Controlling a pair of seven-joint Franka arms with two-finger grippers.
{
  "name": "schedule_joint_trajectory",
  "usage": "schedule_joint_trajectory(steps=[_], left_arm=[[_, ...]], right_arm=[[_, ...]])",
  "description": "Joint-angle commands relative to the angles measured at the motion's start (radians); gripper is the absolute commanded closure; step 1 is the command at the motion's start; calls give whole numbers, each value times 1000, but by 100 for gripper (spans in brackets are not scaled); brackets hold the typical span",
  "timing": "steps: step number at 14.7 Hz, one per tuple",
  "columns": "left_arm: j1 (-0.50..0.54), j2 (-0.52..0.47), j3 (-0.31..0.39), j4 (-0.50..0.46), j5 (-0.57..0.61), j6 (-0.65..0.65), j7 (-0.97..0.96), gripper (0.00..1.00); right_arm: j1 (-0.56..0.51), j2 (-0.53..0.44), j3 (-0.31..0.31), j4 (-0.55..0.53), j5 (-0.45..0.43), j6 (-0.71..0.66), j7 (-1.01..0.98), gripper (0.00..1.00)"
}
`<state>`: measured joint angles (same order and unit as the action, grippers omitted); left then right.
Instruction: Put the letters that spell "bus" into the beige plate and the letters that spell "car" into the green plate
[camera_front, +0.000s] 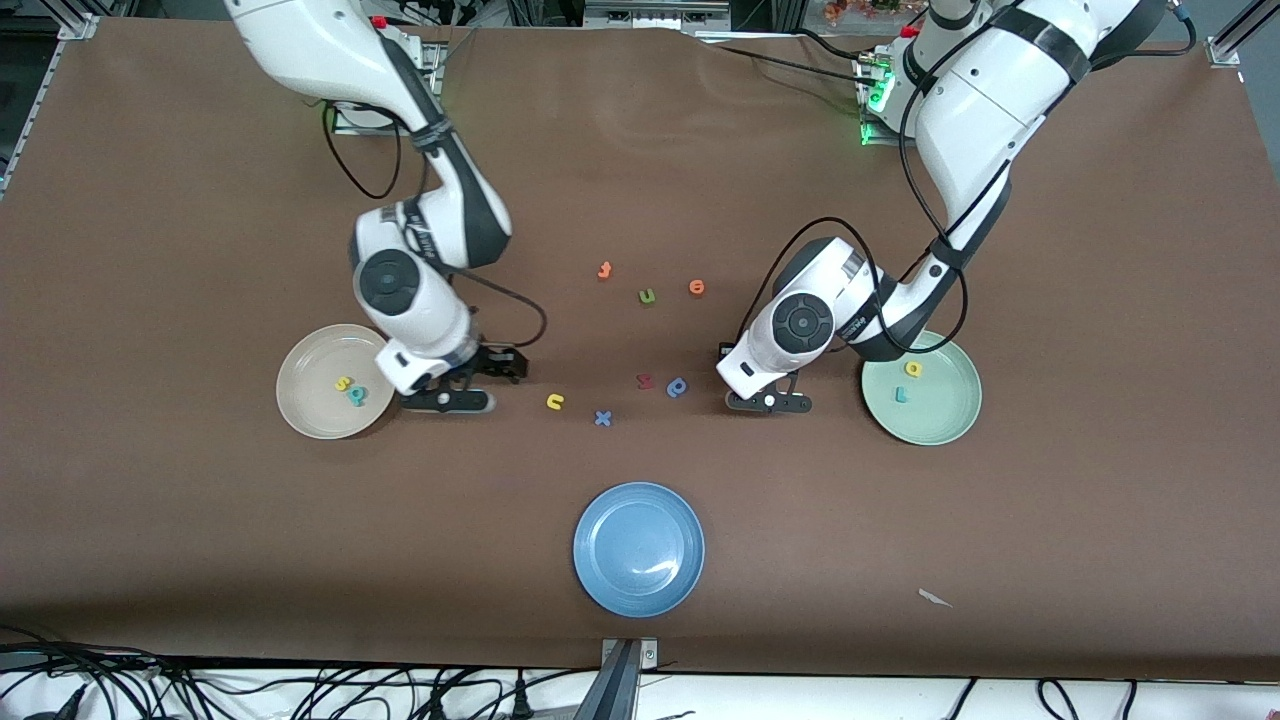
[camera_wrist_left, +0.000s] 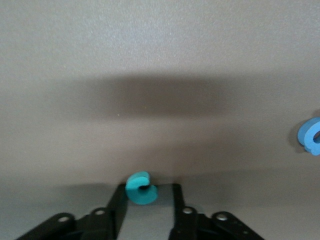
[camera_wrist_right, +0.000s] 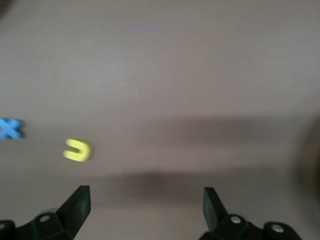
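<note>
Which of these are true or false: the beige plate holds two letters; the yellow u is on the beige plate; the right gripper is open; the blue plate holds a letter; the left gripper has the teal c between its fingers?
1. The beige plate holds two letters. True.
2. The yellow u is on the beige plate. False: it lies on the table.
3. The right gripper is open. True.
4. The blue plate holds a letter. False: nothing is in it.
5. The left gripper has the teal c between its fingers. True.
</note>
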<state>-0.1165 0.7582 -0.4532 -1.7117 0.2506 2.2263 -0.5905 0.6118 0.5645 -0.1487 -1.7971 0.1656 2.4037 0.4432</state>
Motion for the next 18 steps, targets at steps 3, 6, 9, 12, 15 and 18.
schedule_joint_trajectory(steps=[3, 6, 9, 12, 15, 18], left_arm=[[6, -3, 4, 10, 7, -5, 57, 97], [11, -57, 4, 24, 10, -100, 55, 96], [67, -132, 4, 26, 9, -203, 58, 95], [144, -171, 2, 11, 9, -254, 92, 95], [233, -172, 4, 0, 10, -301, 197, 94], [371, -160, 4, -8, 10, -300, 503, 89]], right_arm=[[55, 138, -9, 171, 17, -29, 212, 1], [63, 193, -9, 229, 17, -44, 273, 1], [65, 245, -9, 300, 11, -80, 307, 3], [65, 265, -9, 306, 8, -78, 307, 8], [71, 273, -9, 306, 8, -75, 307, 19], [72, 273, -9, 306, 15, -77, 305, 36]])
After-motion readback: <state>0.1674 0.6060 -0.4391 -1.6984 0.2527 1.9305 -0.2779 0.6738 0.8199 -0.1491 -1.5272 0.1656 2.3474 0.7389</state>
